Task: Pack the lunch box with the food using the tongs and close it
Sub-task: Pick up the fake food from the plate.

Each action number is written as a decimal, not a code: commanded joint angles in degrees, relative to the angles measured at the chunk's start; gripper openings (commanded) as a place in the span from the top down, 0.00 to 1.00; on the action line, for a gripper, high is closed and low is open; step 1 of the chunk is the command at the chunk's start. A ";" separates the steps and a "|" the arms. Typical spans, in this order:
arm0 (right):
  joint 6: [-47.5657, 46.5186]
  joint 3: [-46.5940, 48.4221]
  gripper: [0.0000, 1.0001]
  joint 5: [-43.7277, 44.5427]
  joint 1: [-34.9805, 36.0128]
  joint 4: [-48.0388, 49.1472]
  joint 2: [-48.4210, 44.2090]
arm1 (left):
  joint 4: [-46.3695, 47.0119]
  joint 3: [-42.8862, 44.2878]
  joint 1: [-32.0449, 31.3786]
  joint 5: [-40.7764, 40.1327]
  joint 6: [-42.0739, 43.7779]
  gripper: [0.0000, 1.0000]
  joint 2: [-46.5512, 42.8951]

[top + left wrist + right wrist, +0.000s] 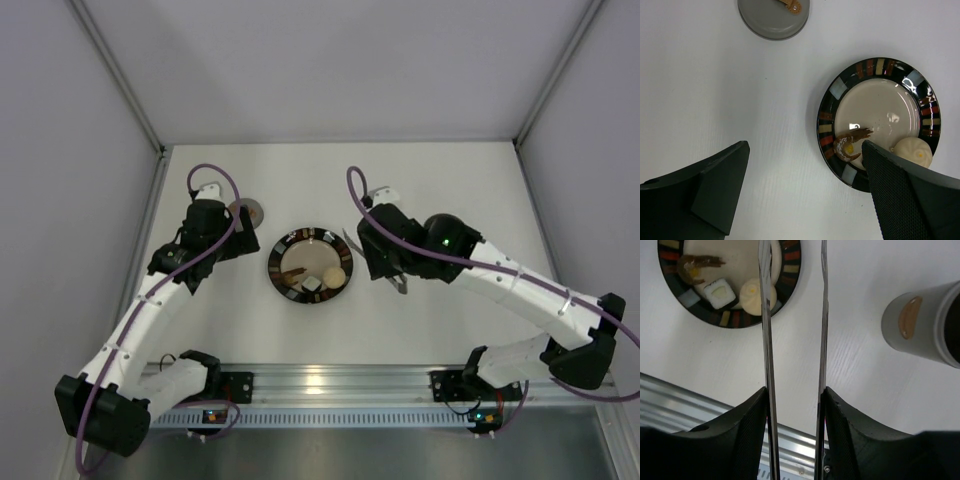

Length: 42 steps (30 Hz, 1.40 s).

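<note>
Left claw (804, 150): wide open, empty, above the surface (715, 90).
Right claw (795, 392): closed on the tongs (765, 340).
Plate (826, 122): 3 pieces of food (912, 149).
Lunch box (920, 325): lid (770, 20) off.

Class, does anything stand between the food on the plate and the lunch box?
Nothing visible does. Only table surface lies between the plate and the lunch box; the tongs in the right gripper reach over that gap.

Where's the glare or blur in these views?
Left wrist: specular spots on the glossy plate. Right wrist: bright reflective streaks along the tongs. Top external: glare patch on the aluminium rail, otherwise even light with faint shadows.
</note>
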 commanded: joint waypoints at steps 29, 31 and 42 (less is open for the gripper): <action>1.45 -9.72 0.48 -6.78 7.35 11.93 7.92 | 2.37 -0.54 0.31 0.74 0.84 0.01 -0.18; 1.36 -10.07 0.48 -6.78 7.35 12.19 8.27 | 2.37 -0.54 0.31 0.74 0.84 0.01 -0.18; 0.92 -9.64 0.66 -6.60 7.26 11.85 9.33 | 2.19 -0.54 0.31 0.57 0.93 0.01 -0.18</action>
